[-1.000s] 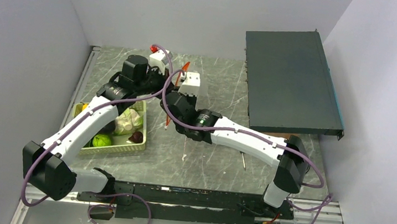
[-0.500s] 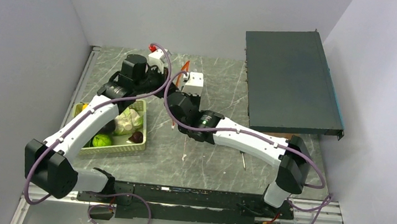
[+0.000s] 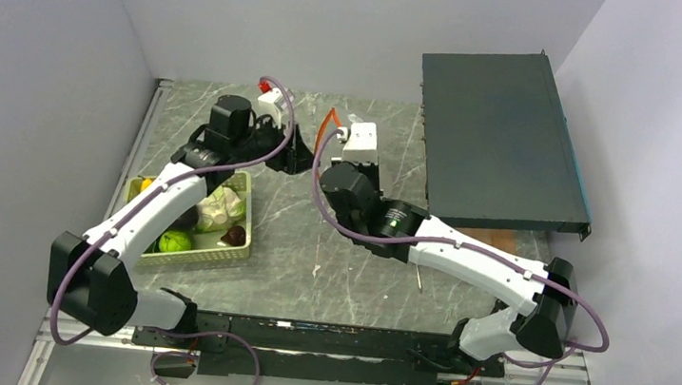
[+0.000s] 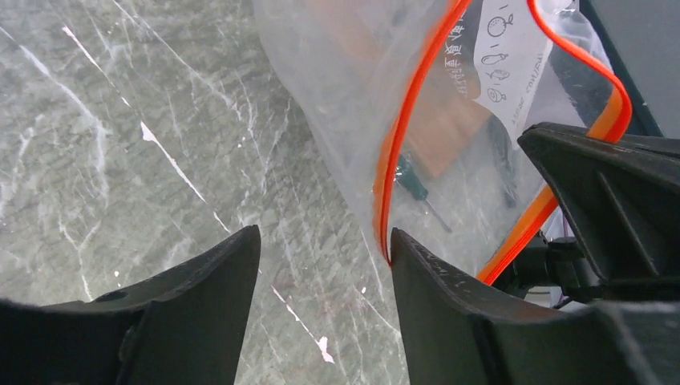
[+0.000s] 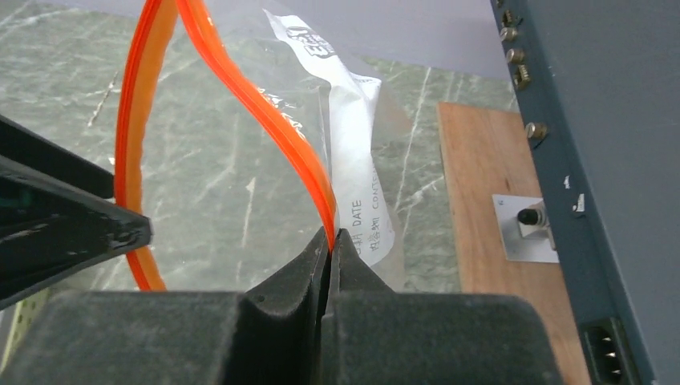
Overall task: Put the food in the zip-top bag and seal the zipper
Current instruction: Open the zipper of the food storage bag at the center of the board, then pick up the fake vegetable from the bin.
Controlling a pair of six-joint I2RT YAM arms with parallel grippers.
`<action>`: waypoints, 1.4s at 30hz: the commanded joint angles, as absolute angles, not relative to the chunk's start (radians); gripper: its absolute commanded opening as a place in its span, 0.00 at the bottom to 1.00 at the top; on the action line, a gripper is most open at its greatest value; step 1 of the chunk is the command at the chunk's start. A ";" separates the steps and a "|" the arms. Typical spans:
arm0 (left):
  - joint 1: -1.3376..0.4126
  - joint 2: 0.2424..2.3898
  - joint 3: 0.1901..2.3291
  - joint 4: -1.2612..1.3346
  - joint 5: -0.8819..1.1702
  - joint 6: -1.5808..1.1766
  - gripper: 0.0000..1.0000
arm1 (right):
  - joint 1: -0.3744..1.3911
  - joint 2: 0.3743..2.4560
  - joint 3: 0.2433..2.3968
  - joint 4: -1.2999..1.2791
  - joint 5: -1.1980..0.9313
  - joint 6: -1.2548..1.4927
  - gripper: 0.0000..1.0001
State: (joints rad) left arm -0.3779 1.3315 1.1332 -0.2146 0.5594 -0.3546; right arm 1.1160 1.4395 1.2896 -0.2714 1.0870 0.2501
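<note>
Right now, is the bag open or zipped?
Open. The bag mouth's two zipper strips bow apart in a loop; the right gripper pinches one strip.

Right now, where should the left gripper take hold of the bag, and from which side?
Probably the free orange strip on the bag mouth, opposite the side the right gripper pinches. It stands as a thin edge beside the open left gripper, so straddle it from the left.

Left arm point(image 3: 156, 204) reaches to the far left, wrist bent toward the right. Black two-finger left gripper point(image 4: 321, 241): jaws parted. Right arm point(image 3: 478, 262) stretches far-right to centre. Right gripper point(image 5: 330, 239): clamped tight on the thin red-orange zipper strip point(image 5: 258, 100).
</note>
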 commanded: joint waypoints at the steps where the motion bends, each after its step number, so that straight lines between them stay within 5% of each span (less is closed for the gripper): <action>1: -0.367 1.234 1.096 -0.126 0.533 -0.310 0.68 | 1.115 1.425 1.304 -0.322 1.124 0.153 0.00; 10: -0.368 1.109 1.018 -0.042 0.436 -0.255 0.71 | 1.112 1.407 1.263 -0.309 1.146 0.048 0.00; 22: -0.367 0.914 0.929 -0.037 0.063 -0.178 0.82 | 1.112 1.278 1.280 -0.420 1.107 0.021 0.00; 24: -0.368 0.904 0.928 -0.046 0.031 -0.173 0.89 | 1.112 1.298 1.295 -0.446 1.091 0.016 0.00; 35: -0.394 0.805 0.824 0.042 -0.167 -0.122 0.92 | 1.120 1.556 1.305 -0.463 0.921 0.072 0.00; 42: -0.456 0.686 0.816 -0.214 -0.434 -0.233 0.92 | 1.116 1.601 1.273 -0.397 0.731 0.156 0.00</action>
